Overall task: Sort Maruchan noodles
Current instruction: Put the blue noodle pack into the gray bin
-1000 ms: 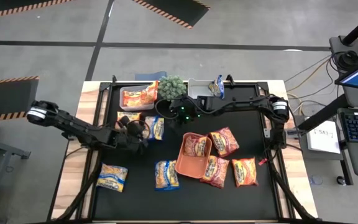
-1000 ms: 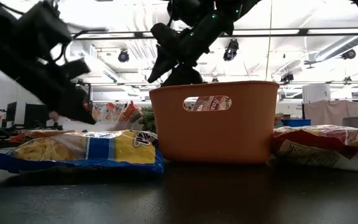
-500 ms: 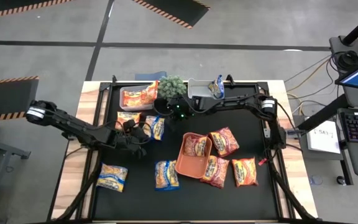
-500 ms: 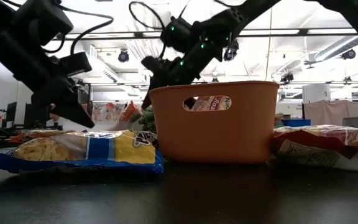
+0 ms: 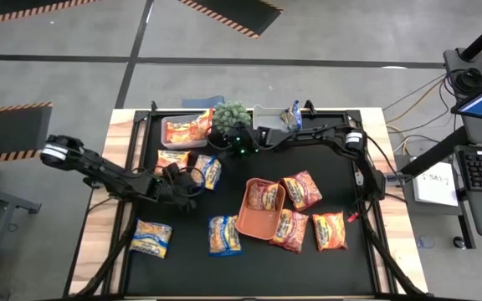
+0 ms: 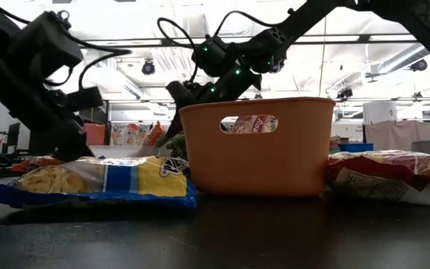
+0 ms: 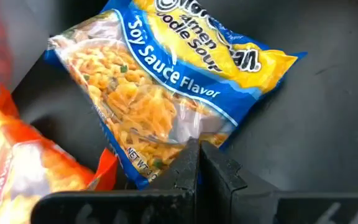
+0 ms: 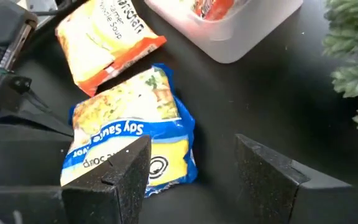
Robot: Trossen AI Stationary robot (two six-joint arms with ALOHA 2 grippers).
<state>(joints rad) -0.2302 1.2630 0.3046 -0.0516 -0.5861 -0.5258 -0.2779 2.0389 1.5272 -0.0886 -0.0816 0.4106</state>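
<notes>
Left pincer (image 7: 194, 163) closed at soy packet (image 7: 166, 87) edge; right pincer (image 8: 191, 174) spread above.

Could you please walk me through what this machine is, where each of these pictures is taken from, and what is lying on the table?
These are two dark robot arms at a black table, each ending in a two-finger gripper. One picture looks straight down, one looks level across the tabletop, and two come from cameras on the wrists.

The left gripper is shut, empty, its tips at the yellow-and-blue soy sauce noodle packet. The right gripper is open above the same packet, holding nothing.

Flat plastic noodle packets lie scattered around, orange, dark red and yellow-blue. One lies inside the orange plastic tray. A clear bin holds an orange packet, beside a small green plant.
</notes>
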